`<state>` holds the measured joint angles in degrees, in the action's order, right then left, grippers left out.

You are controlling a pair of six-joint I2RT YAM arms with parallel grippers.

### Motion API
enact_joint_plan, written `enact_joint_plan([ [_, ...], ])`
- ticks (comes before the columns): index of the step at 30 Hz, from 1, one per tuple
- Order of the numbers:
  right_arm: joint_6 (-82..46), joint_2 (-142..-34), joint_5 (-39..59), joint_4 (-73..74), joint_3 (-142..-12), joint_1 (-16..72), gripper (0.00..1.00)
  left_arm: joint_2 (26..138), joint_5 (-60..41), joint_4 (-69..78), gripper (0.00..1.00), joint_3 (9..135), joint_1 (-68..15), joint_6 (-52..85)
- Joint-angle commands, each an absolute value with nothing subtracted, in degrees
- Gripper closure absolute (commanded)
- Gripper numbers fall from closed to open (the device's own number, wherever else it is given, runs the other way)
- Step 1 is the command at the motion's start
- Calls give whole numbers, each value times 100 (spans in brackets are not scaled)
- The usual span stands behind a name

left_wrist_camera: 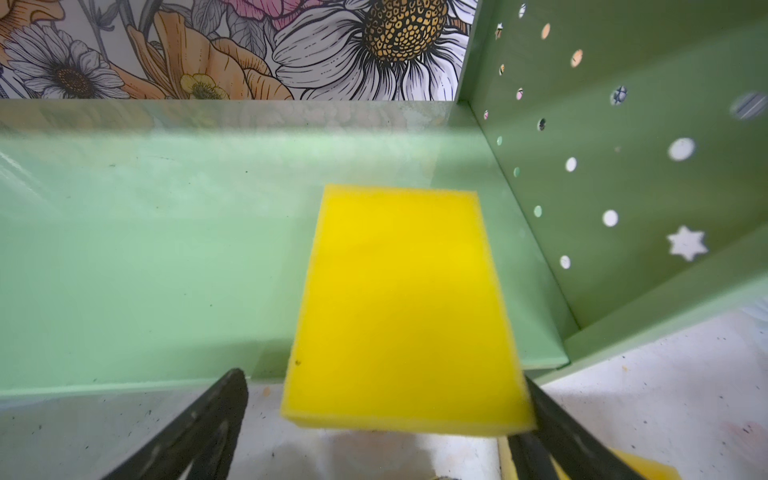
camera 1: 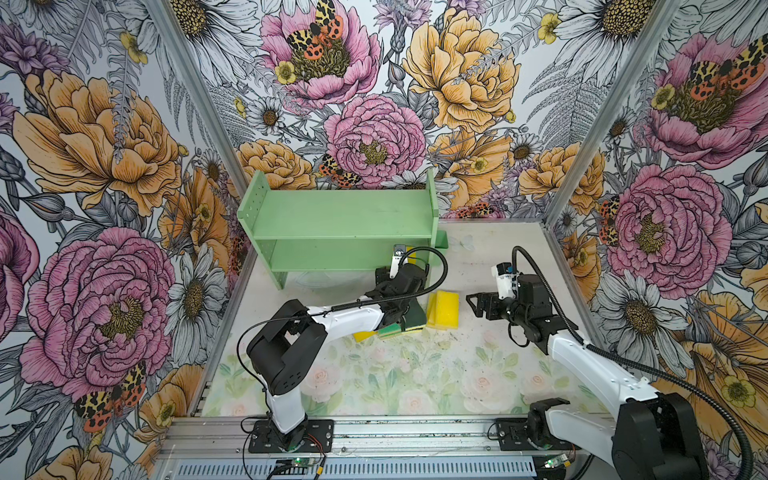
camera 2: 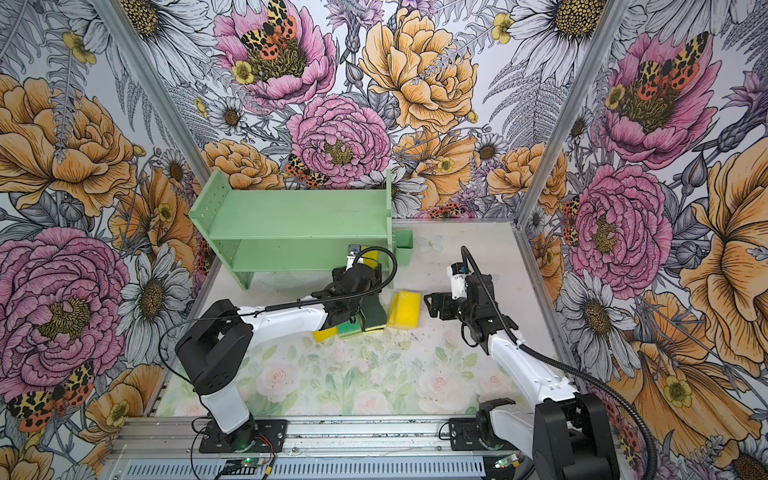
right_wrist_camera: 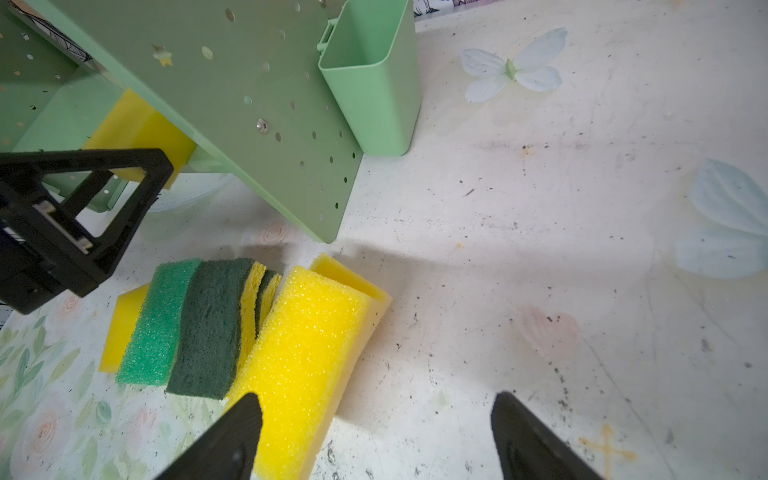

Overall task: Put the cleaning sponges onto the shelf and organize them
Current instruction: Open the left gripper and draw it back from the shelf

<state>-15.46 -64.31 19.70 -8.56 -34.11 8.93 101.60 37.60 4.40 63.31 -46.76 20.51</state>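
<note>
The plain yellow sponge [left_wrist_camera: 399,299] is lying flat on the lower tier of the shelf [left_wrist_camera: 124,257], close beside the hole-dotted side panel [left_wrist_camera: 623,166] at the end that carries the small green cup [right_wrist_camera: 374,83]. Its near end is overhanging the tier's front edge. The left gripper [left_wrist_camera: 384,380] is straddling that overhanging end with its jaws spread wider than the sponge. One finger is standing clear of it and the other is sitting right at its corner, so nothing is being clamped; this looks like the release step of the first placement. In both top views the upper tier is showing bare. On the table [right_wrist_camera: 540,249] in front of the shelf, the row of sponges [right_wrist_camera: 216,328] is leaning together, green-topped ones among yellow ones. The right gripper [right_wrist_camera: 376,399] is hovering to the right of the coarse yellow sponge [right_wrist_camera: 307,357] at the row's end, its jaws wide and gripping nothing. The next move probably calls for the left arm backing straight out without dragging the overhanging sponge, perhaps after nudging it deeper, and then a pick from the row. No brand or wording is showing on any sponge or on the shelf, and a small tag [camera 1: 399,249] on the left wrist is too small to read.
</note>
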Motion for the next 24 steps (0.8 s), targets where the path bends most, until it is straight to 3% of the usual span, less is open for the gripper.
enact_joint_plan([
  [1, -1521, -6467, 1934, -801, -3427, 861, 12, 9976, 3594, 443, 4, 6246, -4702, 1980],
  [24, -1507, -6524, 1978, -804, -3452, 866, 11, 9768, 3099, 514, 2, 6313, -4693, 1813],
])
